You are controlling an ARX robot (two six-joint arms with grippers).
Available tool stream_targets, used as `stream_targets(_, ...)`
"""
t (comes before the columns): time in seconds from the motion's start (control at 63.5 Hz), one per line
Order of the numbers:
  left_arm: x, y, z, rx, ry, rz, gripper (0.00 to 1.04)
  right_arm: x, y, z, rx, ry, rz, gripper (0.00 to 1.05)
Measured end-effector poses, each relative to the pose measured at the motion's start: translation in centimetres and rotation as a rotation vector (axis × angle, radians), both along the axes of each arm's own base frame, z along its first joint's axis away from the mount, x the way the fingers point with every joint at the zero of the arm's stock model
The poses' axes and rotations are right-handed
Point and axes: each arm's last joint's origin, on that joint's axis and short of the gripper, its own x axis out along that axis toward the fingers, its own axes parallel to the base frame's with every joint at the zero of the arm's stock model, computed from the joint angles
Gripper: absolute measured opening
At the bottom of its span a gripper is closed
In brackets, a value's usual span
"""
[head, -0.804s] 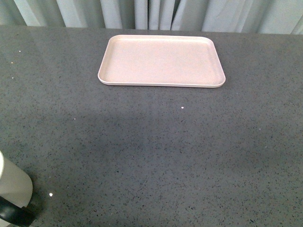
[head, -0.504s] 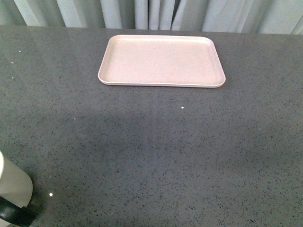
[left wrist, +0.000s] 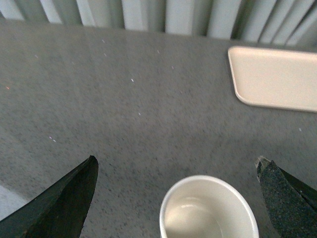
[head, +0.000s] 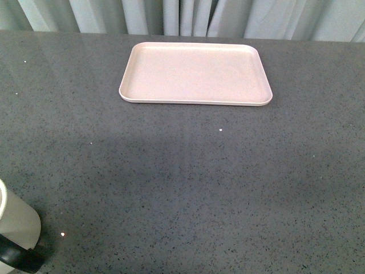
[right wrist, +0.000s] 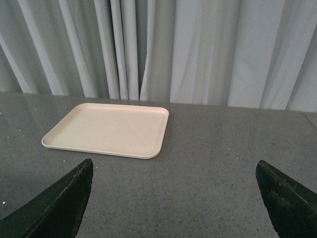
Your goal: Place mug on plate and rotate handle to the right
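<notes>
The white mug (head: 17,225) stands upright at the table's near left corner, cut off by the picture edge, with its black handle (head: 20,260) toward the camera. In the left wrist view its open mouth (left wrist: 208,210) sits between the spread fingers of my open left gripper (left wrist: 178,173), which touch nothing. The pale pink plate (head: 195,74) lies empty at the back centre; a corner of the plate (left wrist: 277,79) shows in the left wrist view. My right gripper (right wrist: 173,173) hangs open over bare table, with the plate (right wrist: 111,130) well beyond it.
A dark grey speckled tabletop (head: 188,171) runs between mug and plate. Pale curtains (right wrist: 163,49) hang along the table's far edge. Neither arm shows in the front view.
The front view has shifted very slightly; the mug and plate stay where they were.
</notes>
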Motion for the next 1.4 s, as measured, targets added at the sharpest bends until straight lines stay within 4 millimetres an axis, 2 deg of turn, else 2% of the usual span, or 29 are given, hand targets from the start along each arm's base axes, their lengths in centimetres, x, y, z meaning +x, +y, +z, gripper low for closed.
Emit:
stream_targets(0.126,2.7,0.5,1.2,0.012,0.017,-0.026,0.95,0.0,0.0,0.0,0.000,0.001,0.000,0.96)
stream_targets(0.252,6.9,2.5,2.0,0.068,0.049,-0.072,0.95,0.0,0.0,0.0,0.000,0.001,-0.001,0.96)
stream_targets(0.394,8.7,3.4,0.7,0.095,0.151,-0.148,0.95,0.0,0.0,0.0,0.000,0.001,-0.001,0.96)
stream_targets(0.504,9.7,3.7,0.6,0.114,0.176,-0.202,0.95,0.0,0.0,0.0,0.000,0.001,0.000,0.96)
stream_targets(0.63,10.2,4.2,-0.1,0.129,0.219,-0.229,0.95,0.0,0.0,0.0,0.000,0.001,-0.001,0.96)
stream_targets(0.961,8.8,6.7,-2.0,0.112,0.359,-0.329,0.95,0.0,0.0,0.0,0.000,0.001,-0.001,0.96)
stream_targets(1.135,8.9,7.8,-2.3,0.114,0.448,-0.386,0.95,0.0,0.0,0.0,0.000,0.001,-0.001,0.96)
stream_targets(1.402,9.7,8.2,-2.2,0.150,0.494,-0.438,0.95,0.0,0.0,0.0,0.000,0.001,-0.001,0.96)
